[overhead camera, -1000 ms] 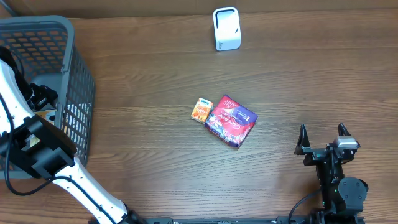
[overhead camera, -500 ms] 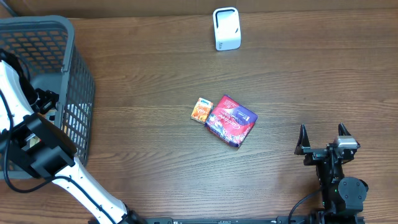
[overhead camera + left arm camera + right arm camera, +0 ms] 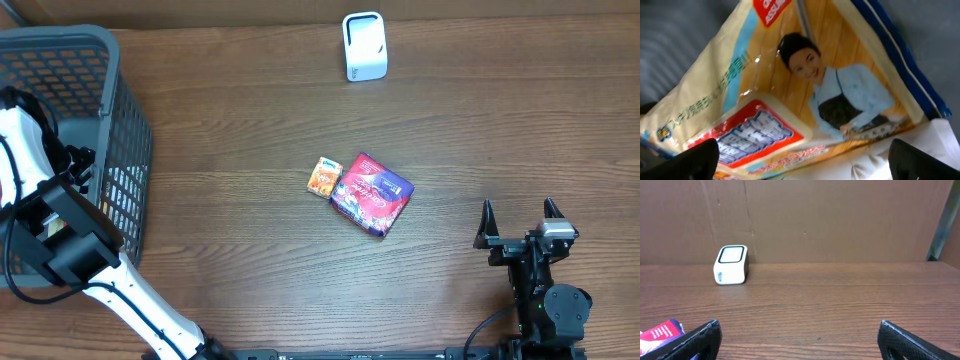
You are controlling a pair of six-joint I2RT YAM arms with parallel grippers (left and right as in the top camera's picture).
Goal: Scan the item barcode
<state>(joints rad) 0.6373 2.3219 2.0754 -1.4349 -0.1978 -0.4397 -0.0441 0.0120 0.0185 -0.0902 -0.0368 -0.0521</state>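
My left gripper [image 3: 807, 162] is down inside the grey plastic basket [image 3: 125, 150] at the left end of the table [image 3: 240, 250]. Its fingers [image 3: 692, 161] stand wide apart, with only the two dark tips showing at the bottom corners of my left wrist view. Between and beyond them lies a snack bag [image 3: 805, 95], very close to the camera. It is yellow and orange with a blue edge, a red label with white lettering, and a picture of a smiling woman in pale blue. The bag is not clamped. I cannot tell whether either tip touches it.

My right gripper [image 3: 518, 225] sits near the table's front right corner, its fingers [image 3: 920, 342] also spread wide, holding and touching nothing. It faces across bare wood toward the white barcode scanner [image 3: 731, 264], which stands upright at the far edge against a brown cardboard wall [image 3: 840, 220].

In the middle of the table, well apart from both my grippers, a small orange packet [image 3: 324, 176] lies just beside a larger red and purple packet [image 3: 371, 193].
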